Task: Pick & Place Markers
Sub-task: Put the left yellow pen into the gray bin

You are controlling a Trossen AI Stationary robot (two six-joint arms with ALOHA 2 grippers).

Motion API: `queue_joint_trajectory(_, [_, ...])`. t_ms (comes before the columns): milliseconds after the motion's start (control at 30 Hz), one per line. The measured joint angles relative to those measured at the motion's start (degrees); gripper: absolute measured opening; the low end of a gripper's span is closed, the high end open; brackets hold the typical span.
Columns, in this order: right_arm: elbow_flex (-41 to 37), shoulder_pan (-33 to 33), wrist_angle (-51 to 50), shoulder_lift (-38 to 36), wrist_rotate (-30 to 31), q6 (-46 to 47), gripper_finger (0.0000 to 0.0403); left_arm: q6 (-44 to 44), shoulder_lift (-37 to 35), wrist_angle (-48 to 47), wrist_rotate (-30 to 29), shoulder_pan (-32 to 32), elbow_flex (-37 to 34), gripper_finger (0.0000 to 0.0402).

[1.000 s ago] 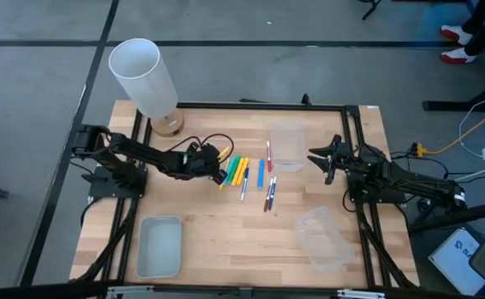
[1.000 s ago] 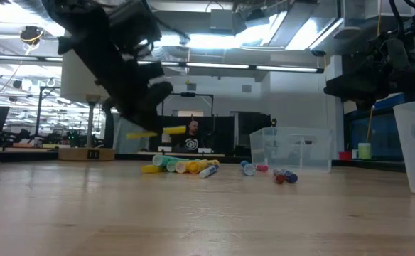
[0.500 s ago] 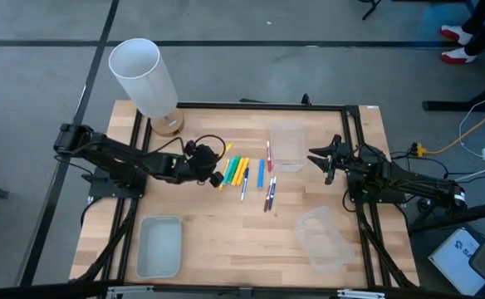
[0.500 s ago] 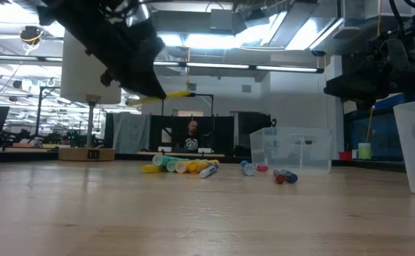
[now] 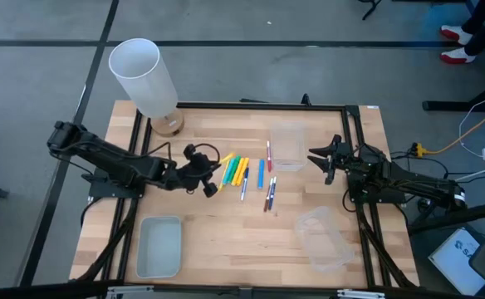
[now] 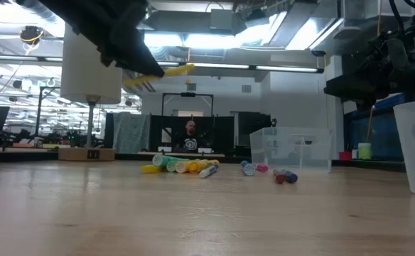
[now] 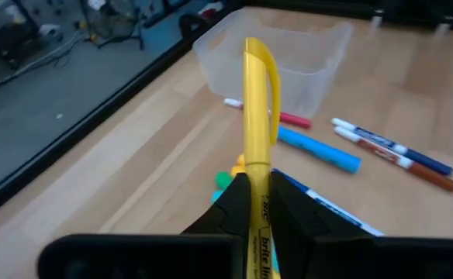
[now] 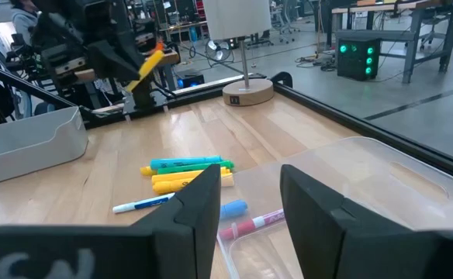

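left end effector (image 5: 208, 169) clenched on yellow marker (image 7: 257, 101), lifted clear of desk (image 5: 226, 232) for carrying | remaining markers (image 5: 247, 172) lie just ahead of it | right end effector (image 5: 324, 159) waits, fingers parted, empty

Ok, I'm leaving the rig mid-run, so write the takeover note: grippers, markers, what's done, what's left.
Left gripper: shut on a yellow marker, lifted above the table.
Right gripper: open, empty, waiting beside the clear tray.
Other markers: loose on the wood mid-table, between the arms.
Done: one marker picked up. No marker visibly inside a tray.
Left: place the yellow one, then clear the pile.
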Motion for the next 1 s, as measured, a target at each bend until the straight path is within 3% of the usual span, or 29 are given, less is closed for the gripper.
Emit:
queue_joint_trajectory(567, [0.02,0.02,0.0,0.0,0.02,0.05,0.0136,1.16,-5.74,-0.27,0.42,-9.8,-0.02,0.0024])
queue_joint_trajectory(767, [0.01,0.01,0.0,0.0,0.0,0.08,0.0136,3.1,-8.36,-0.39,7.01,-13.72,-0.01,0.0024])
queue_joint_trajectory(1000, [0.01,0.02,0.0,0.01,0.02,0.03,0.0136,11.48,-9.9,-3.18,12.63,-19.12,0.0,0.0024])
